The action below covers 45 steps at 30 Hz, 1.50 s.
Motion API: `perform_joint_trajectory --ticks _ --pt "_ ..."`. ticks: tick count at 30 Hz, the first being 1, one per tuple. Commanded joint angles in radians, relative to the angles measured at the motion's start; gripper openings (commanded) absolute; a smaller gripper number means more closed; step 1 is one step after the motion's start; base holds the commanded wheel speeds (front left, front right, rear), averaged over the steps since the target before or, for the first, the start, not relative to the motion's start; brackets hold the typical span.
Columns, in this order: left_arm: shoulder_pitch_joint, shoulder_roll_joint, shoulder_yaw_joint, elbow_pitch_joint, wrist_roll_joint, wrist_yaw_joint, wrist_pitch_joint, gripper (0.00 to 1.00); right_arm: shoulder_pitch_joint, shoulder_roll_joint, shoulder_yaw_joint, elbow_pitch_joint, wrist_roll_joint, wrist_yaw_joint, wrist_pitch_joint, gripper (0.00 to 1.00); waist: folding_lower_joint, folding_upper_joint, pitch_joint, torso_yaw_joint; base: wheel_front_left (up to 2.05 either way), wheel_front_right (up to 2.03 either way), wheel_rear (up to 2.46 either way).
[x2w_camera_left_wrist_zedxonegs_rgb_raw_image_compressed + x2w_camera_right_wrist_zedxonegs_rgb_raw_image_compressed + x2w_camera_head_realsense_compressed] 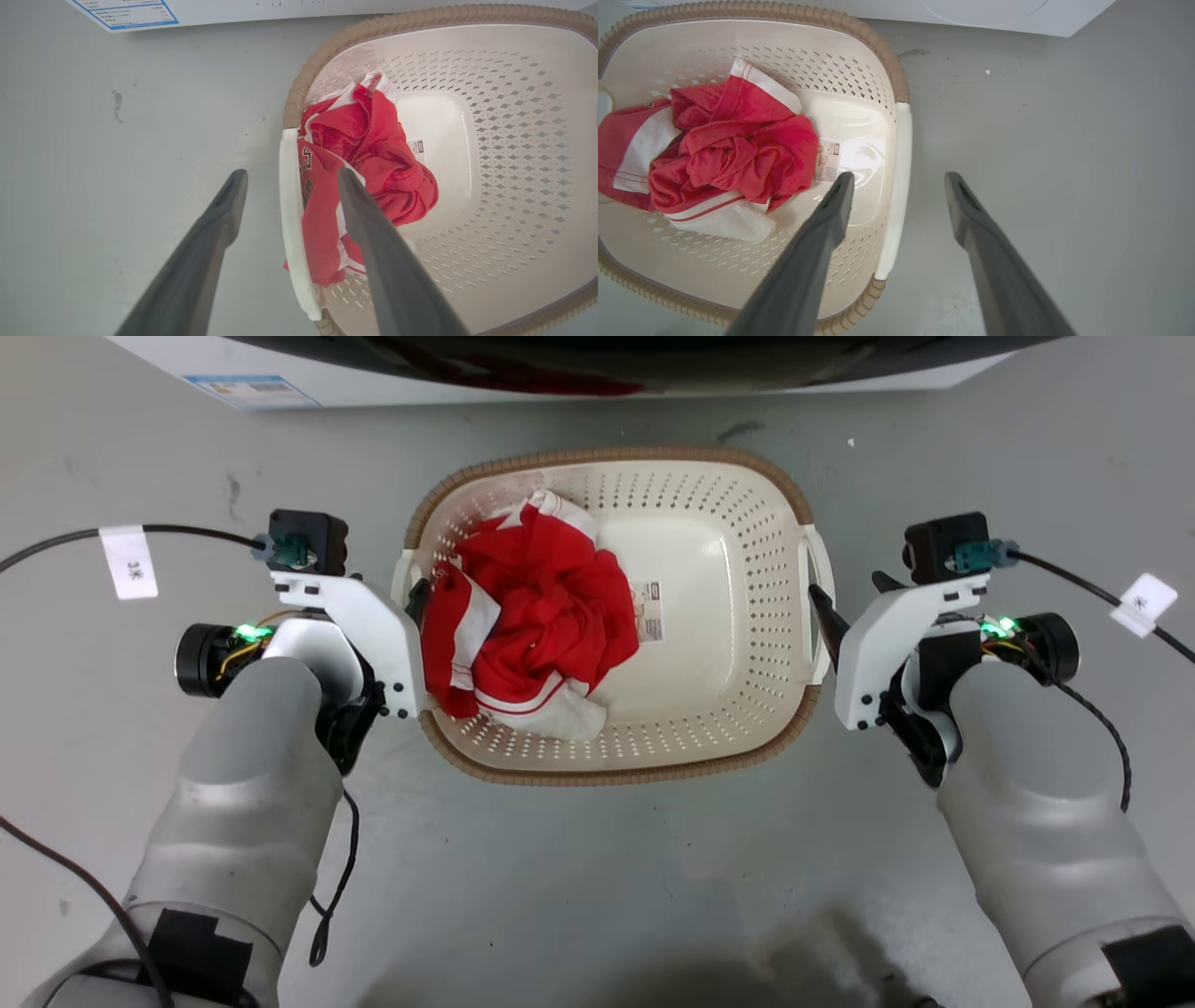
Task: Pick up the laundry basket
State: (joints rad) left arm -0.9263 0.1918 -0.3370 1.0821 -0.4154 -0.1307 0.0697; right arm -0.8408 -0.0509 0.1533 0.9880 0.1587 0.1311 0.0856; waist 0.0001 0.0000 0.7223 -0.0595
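Observation:
The laundry basket (728, 728) stands on the grey floor, cream and perforated, with a brown woven rim and a crumpled red and white garment (532, 616) inside. My left gripper (415, 602) is open at the basket's left handle. In the left wrist view the left gripper (290, 177) straddles the white handle (292, 242), one finger outside and one over the garment (373, 154). My right gripper (826, 616) is open at the right handle. Seen from the right wrist, the right gripper (899, 179) spans that handle (899, 210), one finger inside the basket (831, 70).
A white washing machine (373, 383) with a dark door stands just beyond the basket, its base also seen from the right wrist (994, 14). Black cables with white tags (128, 562) (1144, 604) trail from both wrists over the floor.

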Motion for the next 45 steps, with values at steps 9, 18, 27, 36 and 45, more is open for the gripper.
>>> perform_joint_trajectory --ticks 9,18,27,36,45 --pt "-0.052 0.018 -0.078 0.038 -0.1 0.001 0.058 1.0 -0.124 0.001 0.111 0.136 0.11 -0.001 0.036 1.0 -0.0001 0.0 0.078 -0.012 0.0 0.0 0.0" --pt "-0.091 0.031 -0.139 0.067 -0.165 0.0 0.082 1.0 -0.184 0.002 0.225 0.182 0.215 -0.001 0.055 1.0 -0.0001 0.0 0.132 -0.013 0.0 0.0 0.0" --pt "-0.131 0.017 -0.186 0.104 -0.242 0.0 0.121 1.0 -0.231 0.002 0.301 0.232 0.311 -0.001 0.057 1.0 -0.0001 0.0 0.167 -0.009 0.0 0.0 0.0" --pt "-0.147 0.006 -0.229 0.108 -0.296 0.0 0.129 0.0 -0.252 0.005 0.35 0.258 0.364 0.001 0.082 0.0 -0.0001 0.0 0.178 -0.004 0.0 0.0 0.0" --pt "-0.124 -0.001 -0.276 0.109 -0.353 0.0 0.196 0.0 -0.22 0.005 0.404 0.261 0.427 0.001 0.154 0.0 -0.0001 0.0 0.124 0.001 0.0 0.0 0.0"
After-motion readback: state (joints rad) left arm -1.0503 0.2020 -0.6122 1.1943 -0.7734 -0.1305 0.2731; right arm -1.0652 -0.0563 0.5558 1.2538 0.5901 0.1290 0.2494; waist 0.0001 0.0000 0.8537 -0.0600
